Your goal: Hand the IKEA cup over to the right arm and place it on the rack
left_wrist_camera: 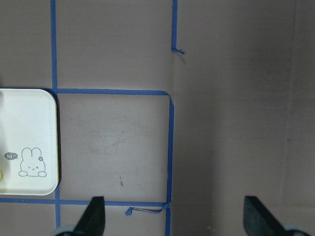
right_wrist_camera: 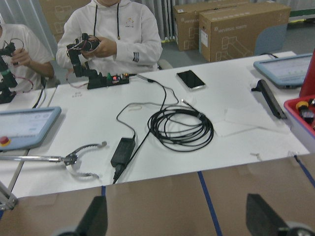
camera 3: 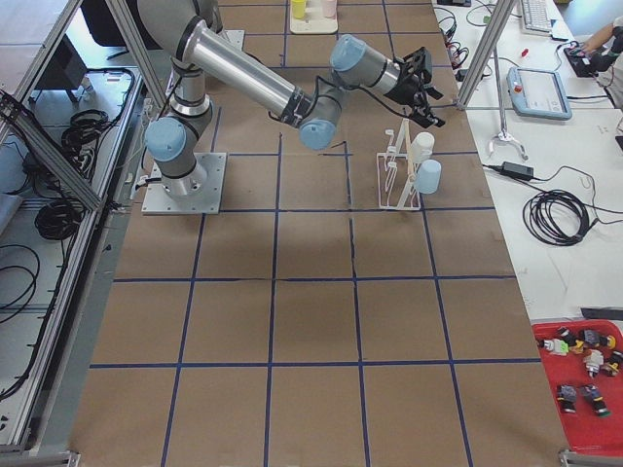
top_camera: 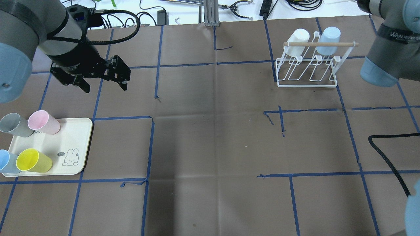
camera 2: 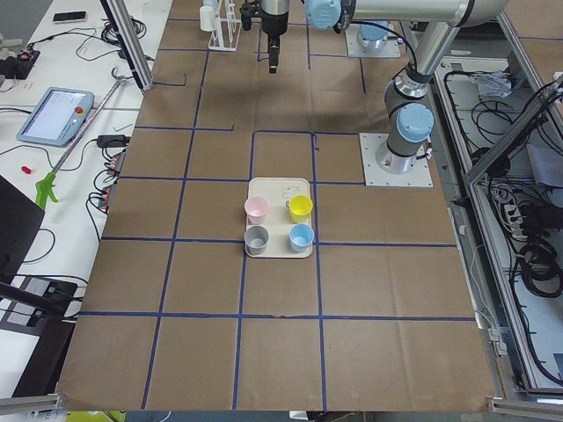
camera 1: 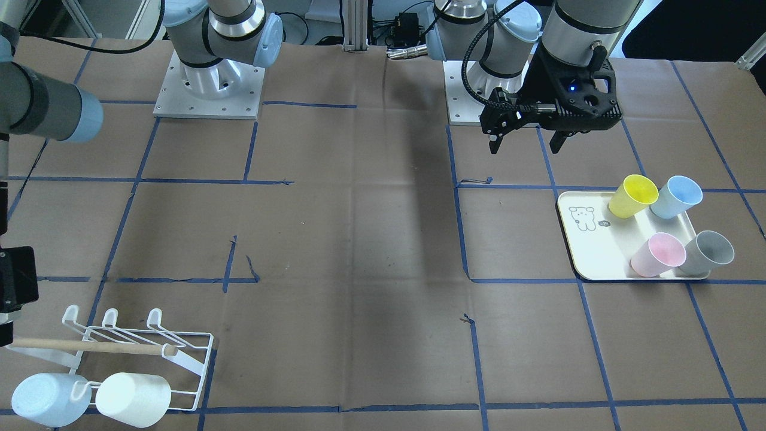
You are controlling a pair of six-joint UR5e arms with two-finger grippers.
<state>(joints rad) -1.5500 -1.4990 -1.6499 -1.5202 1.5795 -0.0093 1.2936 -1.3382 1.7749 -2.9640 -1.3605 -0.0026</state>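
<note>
Over by the tray point(top_camera: 75, 131), the left gripper point(top_camera: 105, 88) hangs spread wide, holding nothing.
No cup is picked yet: four cups point(top_camera: 42, 122) stand on the tray, and two more sit on the rack point(top_camera: 306, 77). I think it must drop onto one next. The right gripper point(right_wrist_camera: 178, 221) is spread too, near the rack. Brown paper with blue tape covers the table point(top_camera: 213, 147); people point(right_wrist_camera: 118, 29) sit at a white bench point(right_wrist_camera: 236, 162).

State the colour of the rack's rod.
Light wood; the rod shows best in the overhead view.
</note>
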